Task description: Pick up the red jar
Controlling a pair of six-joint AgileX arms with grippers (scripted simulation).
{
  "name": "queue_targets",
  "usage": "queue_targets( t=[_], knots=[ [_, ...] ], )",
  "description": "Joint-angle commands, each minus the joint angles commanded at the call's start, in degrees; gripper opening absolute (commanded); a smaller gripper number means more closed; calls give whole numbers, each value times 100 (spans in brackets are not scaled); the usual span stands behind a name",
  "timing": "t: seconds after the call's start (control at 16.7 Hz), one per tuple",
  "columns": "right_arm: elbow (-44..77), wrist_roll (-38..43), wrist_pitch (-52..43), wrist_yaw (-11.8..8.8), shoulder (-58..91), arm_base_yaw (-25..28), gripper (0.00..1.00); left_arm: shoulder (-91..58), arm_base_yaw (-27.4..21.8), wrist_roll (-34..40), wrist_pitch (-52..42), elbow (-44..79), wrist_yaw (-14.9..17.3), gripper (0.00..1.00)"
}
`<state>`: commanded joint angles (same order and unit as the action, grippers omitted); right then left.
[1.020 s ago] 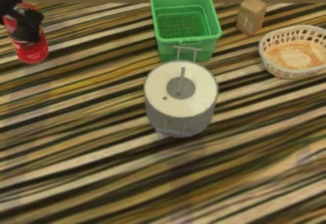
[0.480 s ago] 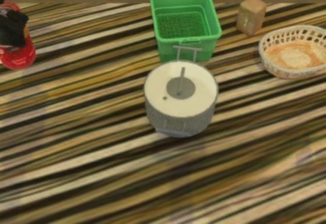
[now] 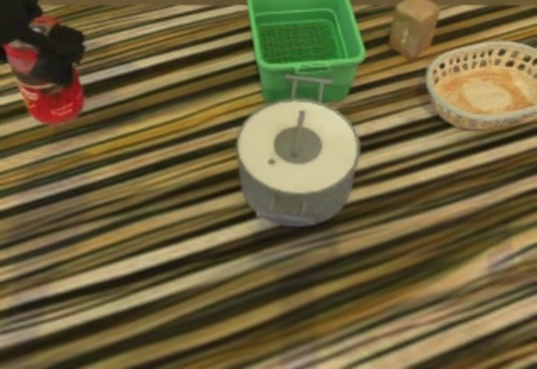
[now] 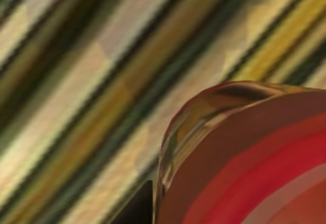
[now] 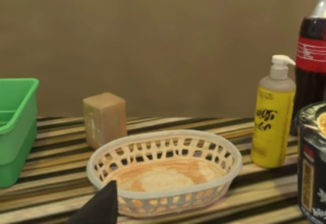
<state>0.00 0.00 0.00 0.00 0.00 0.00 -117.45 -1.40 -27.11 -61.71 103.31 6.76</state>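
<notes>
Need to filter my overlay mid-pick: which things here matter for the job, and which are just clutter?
Job:
red jar
left gripper, closed on the jar at the table's far left

Clutter:
green basket
round grey pot
tan box
wicker basket
yellow pump bottle
cola bottle

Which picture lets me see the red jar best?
The top view: the whole red jar shows at the table's left edge, with the left gripper around it. The left wrist view shows only a close curved part of it. The right wrist view misses it.
</notes>
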Motion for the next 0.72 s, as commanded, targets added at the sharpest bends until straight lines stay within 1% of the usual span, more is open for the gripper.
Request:
queue_targets(
  t=[0.48,0.6,0.72],
  knots=[
    [0,0,0,0,0,0,100,645,-1268,3386,1164,-1706,-874,0],
    [0,0,0,0,0,0,100,806,-1520,3992,1424,-2045,-1056,0],
    [0,0,0,0,0,0,100,932,-1694,4359,1614,-2274,-1183,0]
  ],
)
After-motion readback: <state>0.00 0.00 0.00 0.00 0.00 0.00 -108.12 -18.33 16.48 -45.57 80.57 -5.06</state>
